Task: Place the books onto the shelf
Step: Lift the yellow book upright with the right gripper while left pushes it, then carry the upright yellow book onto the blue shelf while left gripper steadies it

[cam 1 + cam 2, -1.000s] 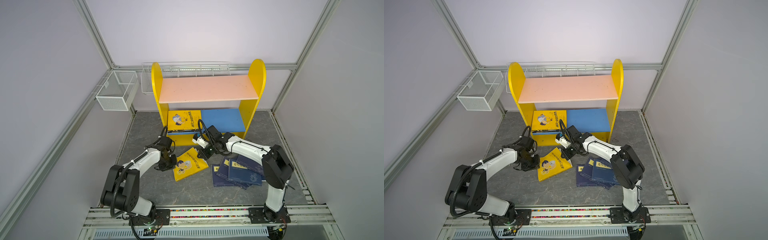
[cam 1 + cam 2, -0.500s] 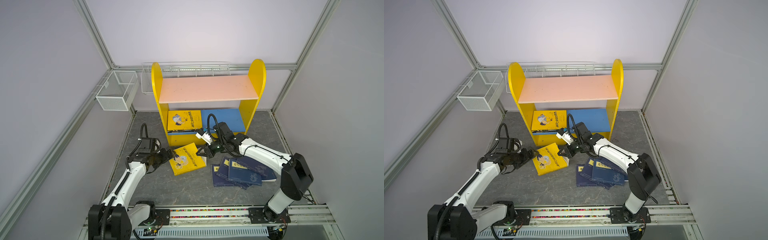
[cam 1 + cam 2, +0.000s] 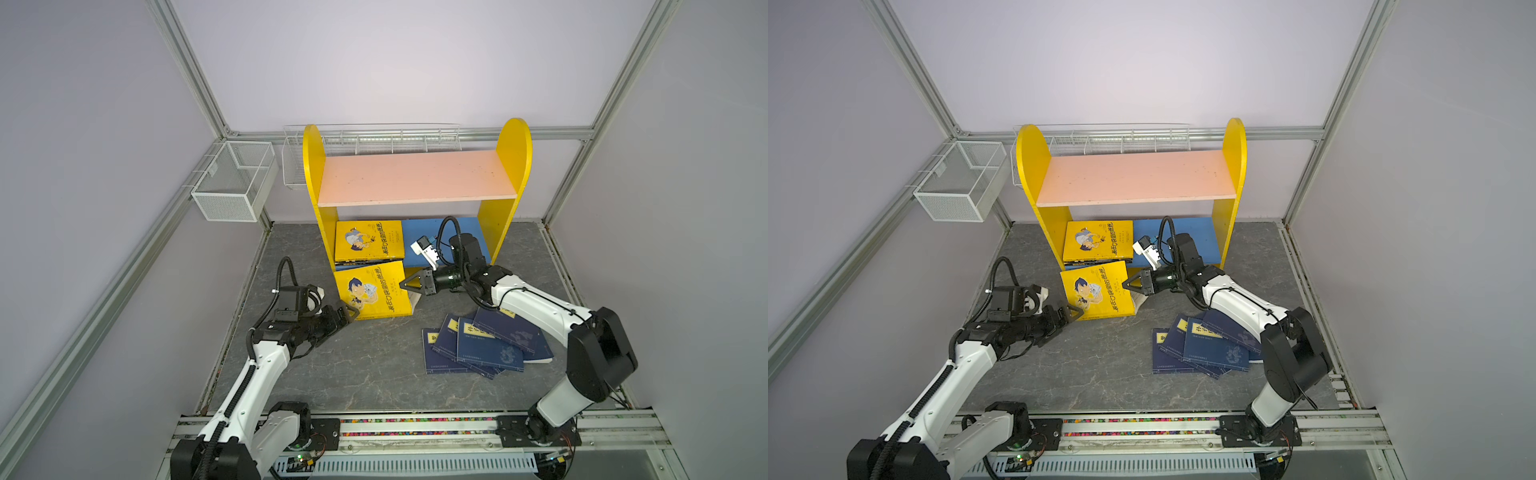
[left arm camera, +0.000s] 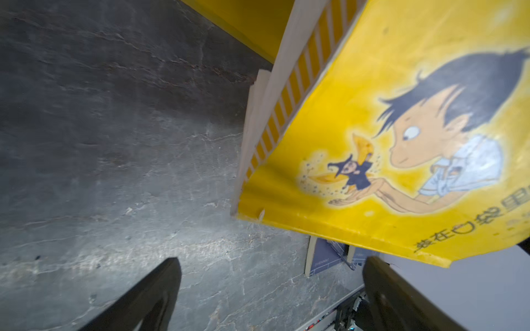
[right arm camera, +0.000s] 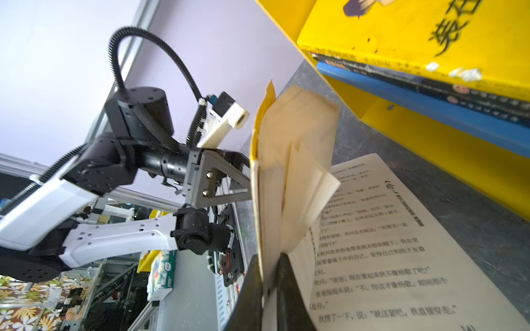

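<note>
Where right tool [image 3: 402,285] pinches yellow book [image 3: 374,293], pages [image 5: 292,172] blurred, navy books [image 3: 486,351] overlapping

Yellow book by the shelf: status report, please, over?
Left pincer open, beside yellow book. Right pincer shut on it; pages splayed, one hanging open. Blue books on floor.

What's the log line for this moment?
left pincer: open, near yellow book | right pincer: shut on yellow book | navy books: on floor
</note>
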{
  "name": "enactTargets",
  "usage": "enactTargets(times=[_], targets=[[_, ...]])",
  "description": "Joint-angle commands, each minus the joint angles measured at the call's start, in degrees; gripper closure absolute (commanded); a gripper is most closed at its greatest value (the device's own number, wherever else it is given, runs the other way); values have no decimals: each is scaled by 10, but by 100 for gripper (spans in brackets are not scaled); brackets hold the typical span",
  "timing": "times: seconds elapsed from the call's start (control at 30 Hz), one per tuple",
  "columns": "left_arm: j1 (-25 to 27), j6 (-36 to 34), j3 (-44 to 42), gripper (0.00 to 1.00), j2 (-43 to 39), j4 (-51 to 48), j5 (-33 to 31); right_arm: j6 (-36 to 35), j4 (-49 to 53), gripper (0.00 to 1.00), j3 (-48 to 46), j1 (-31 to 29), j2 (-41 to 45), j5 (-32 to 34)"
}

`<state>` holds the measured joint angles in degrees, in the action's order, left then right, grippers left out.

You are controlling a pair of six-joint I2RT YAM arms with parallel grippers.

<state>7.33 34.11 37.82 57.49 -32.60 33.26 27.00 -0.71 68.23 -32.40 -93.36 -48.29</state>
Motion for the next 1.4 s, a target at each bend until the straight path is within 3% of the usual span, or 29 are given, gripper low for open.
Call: enactTargets(times=[0.0,0.13,0.33,0.5,0.8,0.9,1.1,1.27,1.37], targets=[[-4,11,12,0,15,34,68,86,-141,93,-10,17,42,-50],[-5,23,25,0,23,82,126,135,-198,93,-13,29,53,-66],[-5,115,-3,0,-18,272,207,153,-215,93,-10,30,60,-80],[-5,145,-26,0,-46,343,200,212,-299,93,-28,31,60,-95],[-5,209,-45,6,-10,467,162,456,-630,93,-46,33,-19,-93],[-5,219,-43,9,-1,497,146,493,-680,93,-38,32,-46,-94],[-5,229,-39,17,11,550,114,370,-514,93,-30,30,-17,-105],[-5,247,-30,40,38,585,119,203,-288,93,-13,19,28,-103],[-5,259,-31,65,49,603,127,100,-148,93,9,6,46,-91]])
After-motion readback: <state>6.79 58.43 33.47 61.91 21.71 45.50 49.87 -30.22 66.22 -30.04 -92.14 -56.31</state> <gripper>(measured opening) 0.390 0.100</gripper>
